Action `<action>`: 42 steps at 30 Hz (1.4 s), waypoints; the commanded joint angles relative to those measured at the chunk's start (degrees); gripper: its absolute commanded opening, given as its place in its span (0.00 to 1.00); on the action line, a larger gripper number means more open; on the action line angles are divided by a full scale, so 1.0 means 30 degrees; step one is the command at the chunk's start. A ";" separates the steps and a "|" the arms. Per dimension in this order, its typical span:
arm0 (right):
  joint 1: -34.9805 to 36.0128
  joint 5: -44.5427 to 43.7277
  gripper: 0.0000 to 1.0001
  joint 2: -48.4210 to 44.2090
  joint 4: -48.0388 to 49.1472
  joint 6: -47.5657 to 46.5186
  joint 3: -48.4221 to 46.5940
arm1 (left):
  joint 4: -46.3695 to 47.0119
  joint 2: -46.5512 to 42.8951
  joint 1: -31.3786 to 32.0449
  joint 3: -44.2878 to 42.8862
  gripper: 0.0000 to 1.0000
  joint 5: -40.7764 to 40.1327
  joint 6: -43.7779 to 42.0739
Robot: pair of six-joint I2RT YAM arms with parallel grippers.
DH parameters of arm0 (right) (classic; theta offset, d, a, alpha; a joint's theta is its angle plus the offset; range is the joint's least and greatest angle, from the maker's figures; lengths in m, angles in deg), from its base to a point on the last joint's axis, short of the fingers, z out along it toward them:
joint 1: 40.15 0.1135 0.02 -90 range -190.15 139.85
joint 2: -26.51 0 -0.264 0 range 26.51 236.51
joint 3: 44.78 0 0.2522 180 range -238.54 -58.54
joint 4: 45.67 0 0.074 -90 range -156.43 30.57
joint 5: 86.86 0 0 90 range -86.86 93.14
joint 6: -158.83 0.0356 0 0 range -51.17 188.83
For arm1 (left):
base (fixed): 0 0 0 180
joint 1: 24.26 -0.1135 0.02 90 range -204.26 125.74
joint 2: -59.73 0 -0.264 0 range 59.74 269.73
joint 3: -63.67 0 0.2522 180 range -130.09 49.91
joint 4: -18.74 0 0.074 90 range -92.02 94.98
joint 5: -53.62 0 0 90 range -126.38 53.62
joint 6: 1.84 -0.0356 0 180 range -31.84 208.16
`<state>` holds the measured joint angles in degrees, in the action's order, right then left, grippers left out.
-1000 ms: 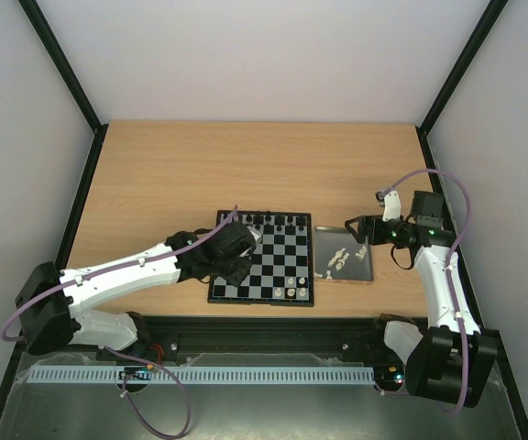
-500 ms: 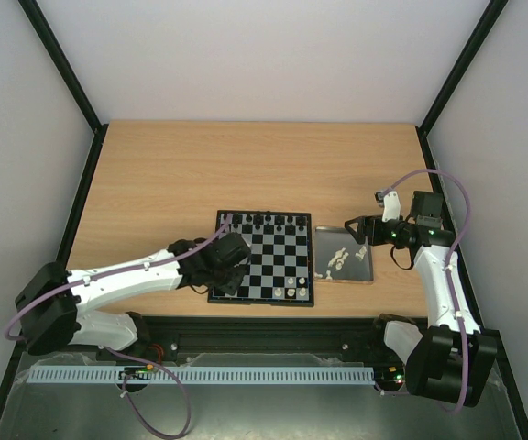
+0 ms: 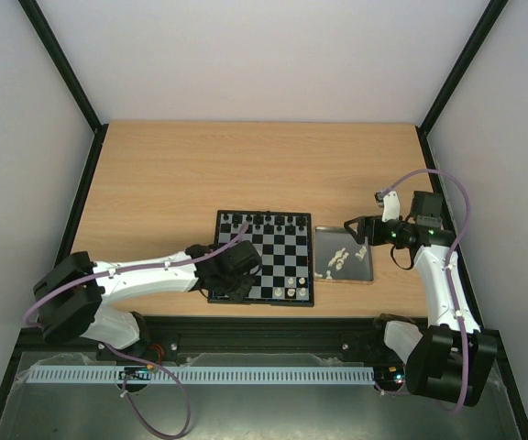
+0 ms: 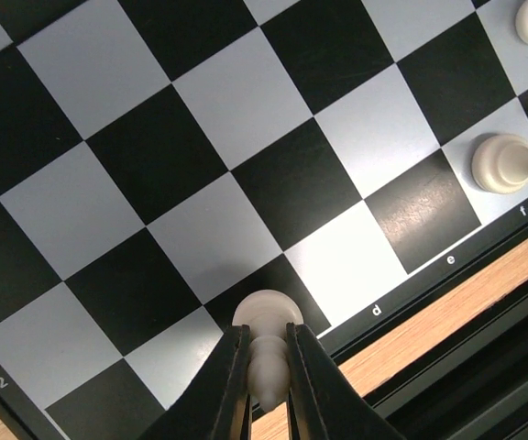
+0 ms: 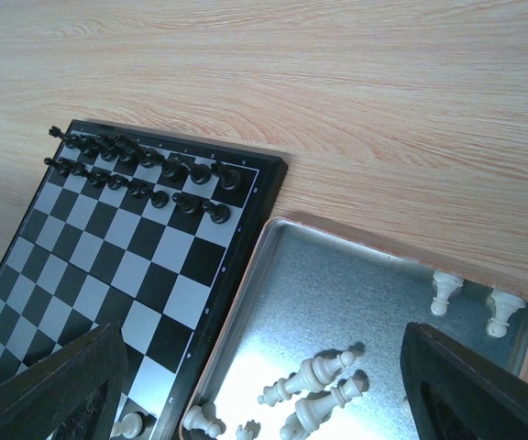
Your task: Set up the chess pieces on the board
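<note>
Left jaws pinch a tiny cream-white chess piece (image 4: 266, 356) at the near row of the chequered black-and-grey board (image 4: 246, 101); lower it upright, square-centred, then release. Right jaws stand open near the shiny metal tray (image 5: 337, 284).

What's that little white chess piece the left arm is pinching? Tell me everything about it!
It is a tiny cream-white chess piece, smooth like plastic, with a round base and a knobbly neck. The left end effector is shut on it, two dark fingers squeezing the neck. Its base is over a black square at the edge of the board, near the letter d. What kind of piece it is, I cannot tell.
</note>
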<state>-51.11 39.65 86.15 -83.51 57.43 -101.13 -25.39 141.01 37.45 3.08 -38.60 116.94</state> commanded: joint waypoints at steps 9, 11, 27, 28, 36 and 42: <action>0.0021 0.0599 0.83 0.0166 -0.0237 -0.0298 0.0134 | -0.0251 0.0956 0.0347 0.0350 0.12 -0.0017 0.0369; 0.0021 0.0586 0.83 0.0161 -0.0237 -0.0302 0.0134 | -0.0272 0.1080 0.0358 0.0350 0.12 -0.0119 0.0394; 0.0021 0.0619 0.83 0.0297 -0.0314 -0.0292 0.0062 | -0.2652 -0.1256 0.0031 -0.2130 0.51 -0.1195 -0.0027; 0.0021 0.0561 0.83 0.0298 -0.0312 -0.0275 0.0026 | -0.2934 -0.1571 -0.0216 -0.2759 0.54 -0.1282 -0.0277; 0.0049 -0.0441 0.82 0.0858 -0.2270 -0.2185 -0.1070 | -0.2024 -0.2860 -0.3614 -0.6295 0.65 -0.2861 -0.4068; 0.0207 -0.3222 0.74 0.2811 -0.5470 -0.5274 -0.2527 | 0.2881 -0.5077 -0.5806 -0.3913 0.80 -0.4077 -0.6031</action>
<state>-50.94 35.23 91.72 -90.37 49.06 -105.76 -25.76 130.50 23.09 -13.93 -47.98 104.56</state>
